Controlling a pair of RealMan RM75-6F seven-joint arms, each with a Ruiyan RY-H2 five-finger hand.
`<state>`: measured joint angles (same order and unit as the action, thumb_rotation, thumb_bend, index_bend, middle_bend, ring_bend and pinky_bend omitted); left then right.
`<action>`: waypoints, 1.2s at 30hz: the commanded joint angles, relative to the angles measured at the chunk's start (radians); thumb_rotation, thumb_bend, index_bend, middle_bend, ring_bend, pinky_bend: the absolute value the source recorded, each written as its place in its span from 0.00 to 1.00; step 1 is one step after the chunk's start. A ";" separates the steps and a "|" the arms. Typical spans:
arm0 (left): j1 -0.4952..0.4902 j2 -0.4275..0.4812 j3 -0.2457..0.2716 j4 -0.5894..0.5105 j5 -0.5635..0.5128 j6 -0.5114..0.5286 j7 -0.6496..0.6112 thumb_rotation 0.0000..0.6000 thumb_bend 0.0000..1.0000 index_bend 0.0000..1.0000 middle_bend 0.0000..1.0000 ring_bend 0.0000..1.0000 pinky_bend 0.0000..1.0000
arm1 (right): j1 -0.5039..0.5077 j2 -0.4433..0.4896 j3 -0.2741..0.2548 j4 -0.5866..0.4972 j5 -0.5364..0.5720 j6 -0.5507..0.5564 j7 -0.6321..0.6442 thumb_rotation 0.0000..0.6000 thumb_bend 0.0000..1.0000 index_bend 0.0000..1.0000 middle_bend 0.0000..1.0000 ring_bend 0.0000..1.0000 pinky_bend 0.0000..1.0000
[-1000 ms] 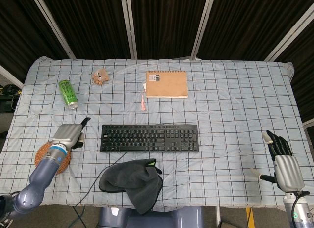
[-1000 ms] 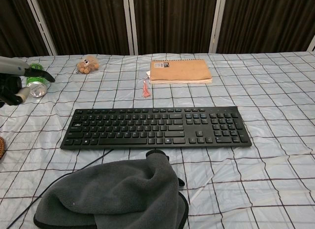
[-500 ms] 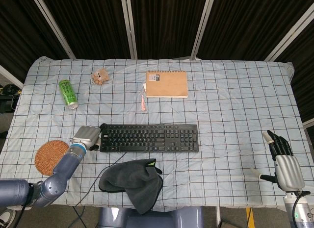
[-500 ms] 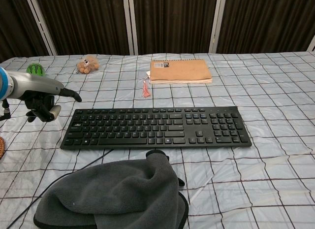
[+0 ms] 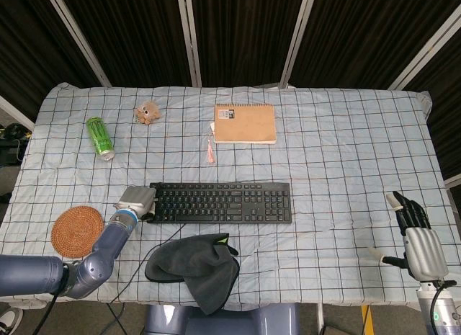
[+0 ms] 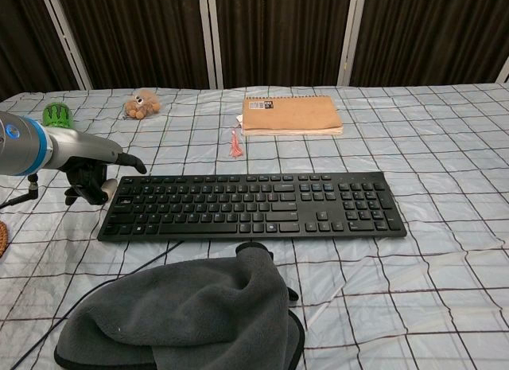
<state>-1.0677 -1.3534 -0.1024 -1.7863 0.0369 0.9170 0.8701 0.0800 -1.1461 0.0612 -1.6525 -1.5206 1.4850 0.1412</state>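
The grey cloth (image 5: 193, 265) lies at the bench's (image 5: 346, 169) near edge. Just beyond, the keyboard (image 5: 220, 202) lies flat; the left hand (image 5: 136, 202) sits at its left end, fingers curled, holding nothing. The right hand (image 5: 416, 238) rests far right, fingers apart. Further back lie the can (image 5: 99, 137) and notebook (image 5: 245, 124).

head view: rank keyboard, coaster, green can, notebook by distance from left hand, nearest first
1. keyboard: its left end right beside the left hand.
2. coaster: to the hand's lower left, towards the table's left side.
3. green can: lying further back on the left.
4. notebook: far back, centre.
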 commanded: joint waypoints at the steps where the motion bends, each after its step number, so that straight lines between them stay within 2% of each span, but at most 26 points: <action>1: -0.011 -0.010 0.009 0.009 -0.008 -0.001 0.001 1.00 0.79 0.02 0.94 0.78 0.54 | 0.000 0.000 0.000 -0.001 0.001 -0.001 0.002 1.00 0.07 0.00 0.00 0.00 0.00; 16: -0.048 -0.020 0.024 0.033 -0.056 -0.017 -0.024 1.00 0.79 0.03 0.94 0.77 0.54 | 0.000 0.001 0.002 -0.003 0.004 -0.002 0.004 1.00 0.07 0.00 0.00 0.00 0.00; 36: -0.088 -0.041 0.070 0.059 -0.087 -0.028 -0.026 1.00 0.79 0.06 0.94 0.77 0.54 | 0.000 0.003 0.004 -0.006 0.010 -0.006 0.009 1.00 0.07 0.00 0.00 0.00 0.00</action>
<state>-1.1554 -1.3946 -0.0325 -1.7274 -0.0506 0.8890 0.8446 0.0795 -1.1428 0.0654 -1.6590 -1.5103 1.4793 0.1503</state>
